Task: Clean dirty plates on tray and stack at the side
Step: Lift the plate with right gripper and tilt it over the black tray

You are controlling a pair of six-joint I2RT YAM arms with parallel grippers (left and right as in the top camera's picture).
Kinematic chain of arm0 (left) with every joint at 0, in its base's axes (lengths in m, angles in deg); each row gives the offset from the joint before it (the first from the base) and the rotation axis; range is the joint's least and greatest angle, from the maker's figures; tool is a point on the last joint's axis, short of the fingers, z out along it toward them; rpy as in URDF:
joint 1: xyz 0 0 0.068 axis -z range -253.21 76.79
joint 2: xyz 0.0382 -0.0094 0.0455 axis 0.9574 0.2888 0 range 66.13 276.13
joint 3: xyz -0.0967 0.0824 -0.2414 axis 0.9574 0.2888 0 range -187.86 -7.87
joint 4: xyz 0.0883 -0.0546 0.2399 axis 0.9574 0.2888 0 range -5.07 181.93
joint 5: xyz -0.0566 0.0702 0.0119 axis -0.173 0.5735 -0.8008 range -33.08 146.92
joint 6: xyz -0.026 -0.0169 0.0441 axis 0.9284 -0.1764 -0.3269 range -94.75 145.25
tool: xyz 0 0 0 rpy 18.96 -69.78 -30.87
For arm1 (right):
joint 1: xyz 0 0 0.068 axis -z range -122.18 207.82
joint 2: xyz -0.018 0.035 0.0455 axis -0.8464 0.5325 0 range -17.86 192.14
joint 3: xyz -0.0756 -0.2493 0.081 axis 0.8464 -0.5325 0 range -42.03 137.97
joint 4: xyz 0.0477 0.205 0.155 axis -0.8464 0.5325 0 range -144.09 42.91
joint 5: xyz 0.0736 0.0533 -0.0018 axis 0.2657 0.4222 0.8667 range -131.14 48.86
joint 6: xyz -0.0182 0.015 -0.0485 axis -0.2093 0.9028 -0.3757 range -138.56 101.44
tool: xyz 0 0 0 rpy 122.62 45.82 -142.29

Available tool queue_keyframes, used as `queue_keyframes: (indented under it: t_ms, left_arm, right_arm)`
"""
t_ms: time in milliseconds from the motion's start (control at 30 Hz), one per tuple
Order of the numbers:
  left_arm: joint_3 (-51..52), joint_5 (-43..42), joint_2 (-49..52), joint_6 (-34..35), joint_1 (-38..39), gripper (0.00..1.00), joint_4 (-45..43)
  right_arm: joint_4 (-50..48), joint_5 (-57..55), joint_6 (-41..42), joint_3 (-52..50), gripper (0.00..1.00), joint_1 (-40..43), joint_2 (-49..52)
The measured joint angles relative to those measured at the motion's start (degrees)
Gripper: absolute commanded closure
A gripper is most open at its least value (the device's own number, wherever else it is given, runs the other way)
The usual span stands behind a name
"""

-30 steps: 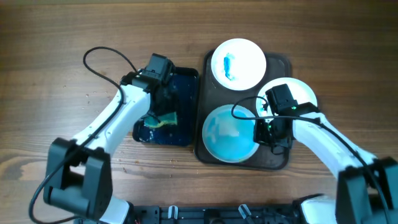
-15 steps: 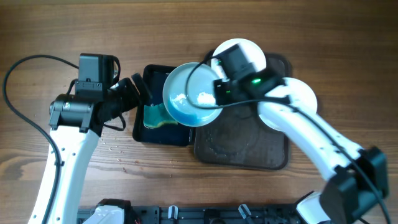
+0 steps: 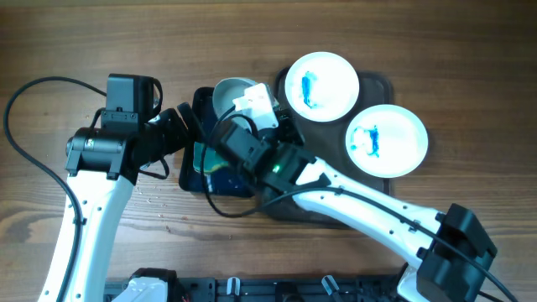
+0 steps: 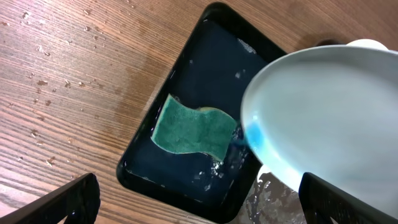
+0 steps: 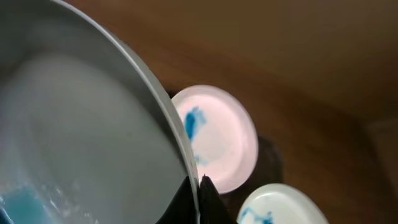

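Observation:
My right gripper [image 3: 254, 117] is shut on the rim of a light-blue plate [image 3: 228, 96] and holds it tilted on edge over the black wash basin [image 3: 190, 179]. The pinch shows in the right wrist view [image 5: 196, 185], with the plate [image 5: 81, 124] filling the left. A green sponge [image 4: 193, 129] lies in the basin's water [image 4: 205, 68], below the plate [image 4: 329, 118]. My left gripper [image 4: 199, 202] is open and empty, hovering at the basin's left edge [image 3: 185, 126]. Two white plates with blue smears [image 3: 321, 86] [image 3: 388, 140] lie on the brown tray [image 3: 336, 201].
The tray's front half is bare and wet. Water drops speckle the wooden table [image 3: 151, 197] left of the basin. The left arm's cable [image 3: 33, 92] loops over the table at the far left.
My right arm has swung the blue plate further left and tipped it steeply on edge over the basin. The left arm has stayed where it was half a second ago.

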State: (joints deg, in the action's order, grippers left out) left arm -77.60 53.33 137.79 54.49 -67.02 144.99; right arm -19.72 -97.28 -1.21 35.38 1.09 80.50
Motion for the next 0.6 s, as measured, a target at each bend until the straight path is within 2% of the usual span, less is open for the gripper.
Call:
queue_keyframes:
  t_ms: [200, 367, 600]
  left_arm:
    - [0.0, 0.0, 0.0, 0.0, 0.0, 0.0, 0.0]
    - [0.0, 0.0, 0.0, 0.0, 0.0, 0.0, 0.0]
    - [0.0, 0.0, 0.0, 0.0, 0.0, 0.0, 0.0]
  right_arm:
    - [-7.7, -10.4, -7.9, 0.0, 0.95, -3.5, 0.0]
    - [-11.3, -12.6, -14.8, 0.0, 0.96, -5.0, 0.0]
    - [-15.6, -13.1, -17.2, 0.0, 0.96, -5.0, 0.0]
